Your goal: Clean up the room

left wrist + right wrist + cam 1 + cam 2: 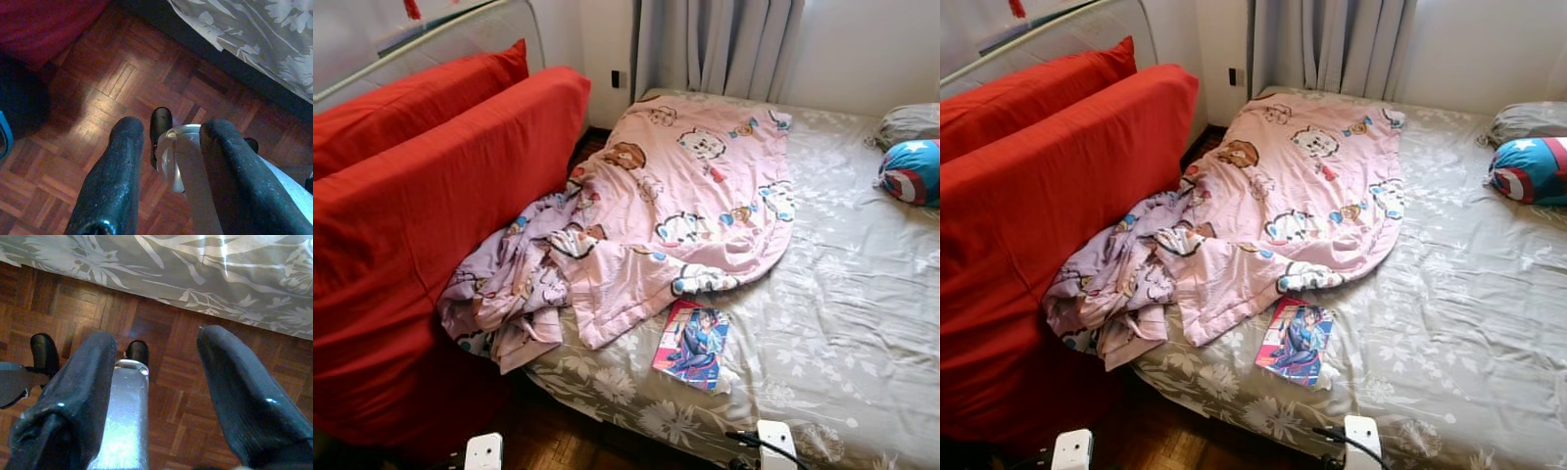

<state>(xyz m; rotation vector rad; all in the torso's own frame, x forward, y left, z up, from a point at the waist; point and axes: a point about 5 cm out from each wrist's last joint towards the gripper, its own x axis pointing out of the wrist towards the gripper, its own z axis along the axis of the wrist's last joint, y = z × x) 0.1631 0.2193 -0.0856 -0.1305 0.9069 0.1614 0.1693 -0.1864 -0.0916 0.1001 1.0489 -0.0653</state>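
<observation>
Head views: A bed under a grey floral sheet takes up the right of the scene, with a pink cartoon-print blanket heaped across its near-left half and spilling over the edge toward a red sofa.

Wrist views: Both wrist cameras look down at a dark parquet floor, with the sheet's floral hem hanging along one edge of each picture; a silver limb of the robot ending in a black foot stands between each pair of fingers.

Left gripper: Hanging low over the floor beside the bed, its two black fingers apart and nothing between them.

Right gripper: Also low over the parquet just off the hem, fingers spread wide and holding nothing.

Book: An illustrated paperback lies flat, cover up, on the sheet near the bed's near edge, just beyond the blanket's lower fold. Its long axis runs roughly from the blanket toward the bed's near edge, slightly tilted.

Pillows: A blue shield-print cushion rests at the far right, touching a grey pillow behind it.

Room: Grey curtains hang against a white wall behind the bed; a dark wall socket sits beside them.
</observation>
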